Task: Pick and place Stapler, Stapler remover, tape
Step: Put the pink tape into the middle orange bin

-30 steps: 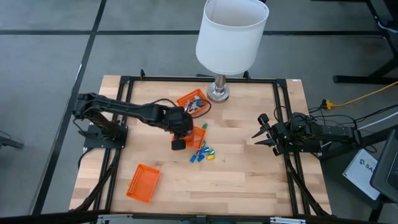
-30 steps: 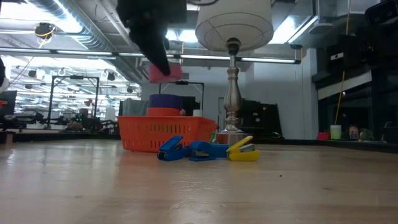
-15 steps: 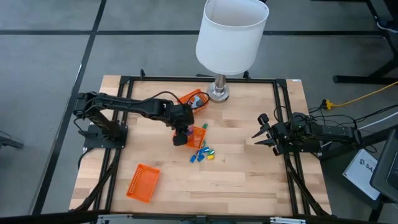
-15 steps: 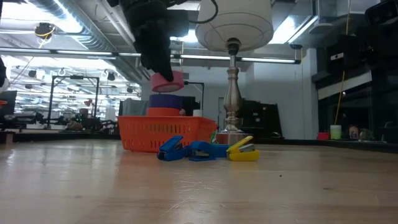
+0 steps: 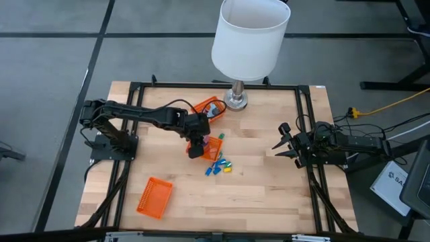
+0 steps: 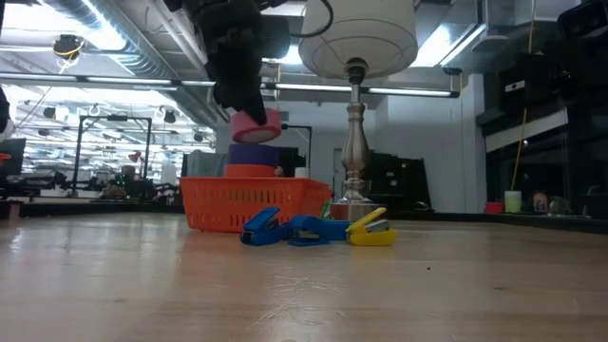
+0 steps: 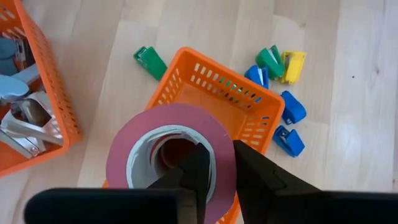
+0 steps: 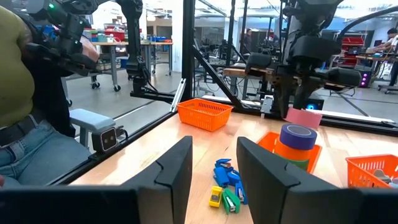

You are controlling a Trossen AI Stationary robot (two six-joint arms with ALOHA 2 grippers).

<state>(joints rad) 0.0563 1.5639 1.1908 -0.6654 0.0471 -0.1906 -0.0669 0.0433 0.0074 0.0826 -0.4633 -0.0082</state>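
Item: pink tape roll (image 7: 169,158), clamped in left pincer (image 7: 214,177), one finger through hollow centre, other outside rim. Position: directly above purple roll (image 6: 253,154) stacked in orange basket (image 7: 242,102), slight gap; ring axis near vertical. Judgement: drop is straight down. Right pincer (image 8: 214,171): fingers apart, idle at counter's right edge, far.

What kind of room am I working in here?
Most likely a robotics lab or workshop. Behind the wooden table the low view shows exposed ceiling ducts and strip lights, and the right wrist view shows more workbenches with equipment, plus a person sitting close by.
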